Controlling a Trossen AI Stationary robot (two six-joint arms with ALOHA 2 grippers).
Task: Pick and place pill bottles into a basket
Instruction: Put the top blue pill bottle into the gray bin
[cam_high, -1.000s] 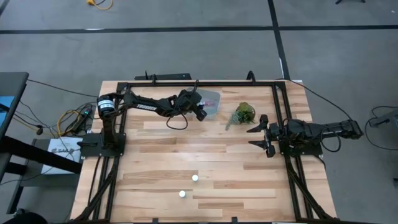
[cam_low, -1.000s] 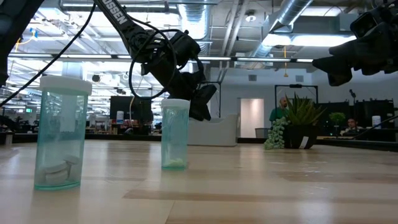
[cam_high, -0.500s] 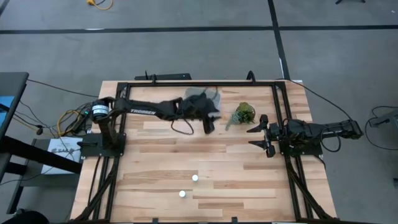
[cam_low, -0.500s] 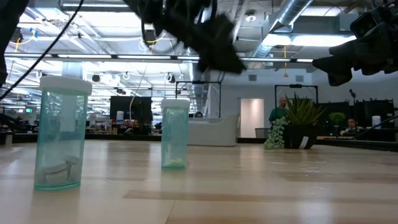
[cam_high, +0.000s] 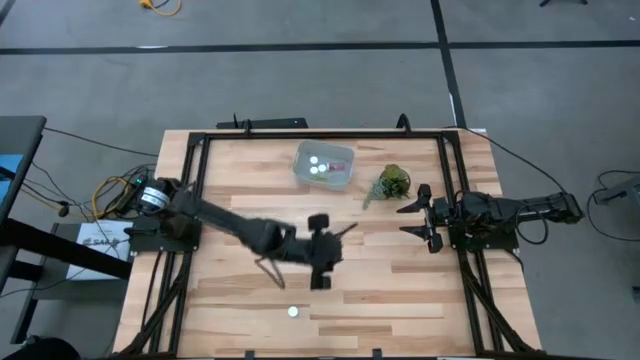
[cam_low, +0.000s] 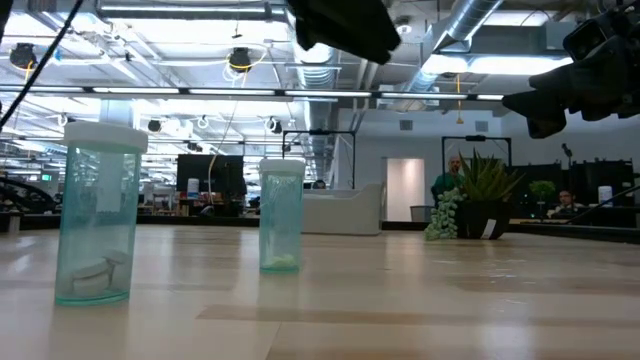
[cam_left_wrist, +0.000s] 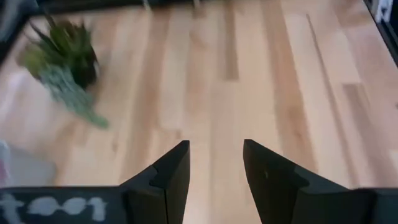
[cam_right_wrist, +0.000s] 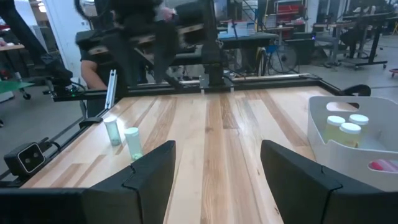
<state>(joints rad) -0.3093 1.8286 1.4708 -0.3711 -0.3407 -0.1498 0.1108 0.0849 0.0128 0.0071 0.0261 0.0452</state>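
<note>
The pale basket (cam_high: 325, 165) stands at the far middle of the table with white-capped pill bottles (cam_high: 317, 164) inside; it also shows in the right wrist view (cam_right_wrist: 348, 140). Two more translucent bottles stand upright on their bases near the front edge (cam_low: 97, 225) (cam_low: 281, 215). The high view shows one of them (cam_high: 293, 311); my left arm hides the other. My left gripper (cam_left_wrist: 214, 168) is open and empty, high over the table's middle (cam_high: 328, 252), above these two bottles. My right gripper (cam_right_wrist: 217, 174) is open and empty at the right side (cam_high: 415, 215).
A green leafy plant (cam_high: 392, 183) stands just right of the basket, between it and my right gripper. A black metal frame (cam_high: 300, 133) runs along the table's edges. Bare wood lies between the basket and the two standing bottles.
My left gripper has swung away from the basket toward the table's near edge and stands over the middle, above the two standing bottles. The basket and the bottles in it are uncovered now. The two near bottles have kept still.
</note>
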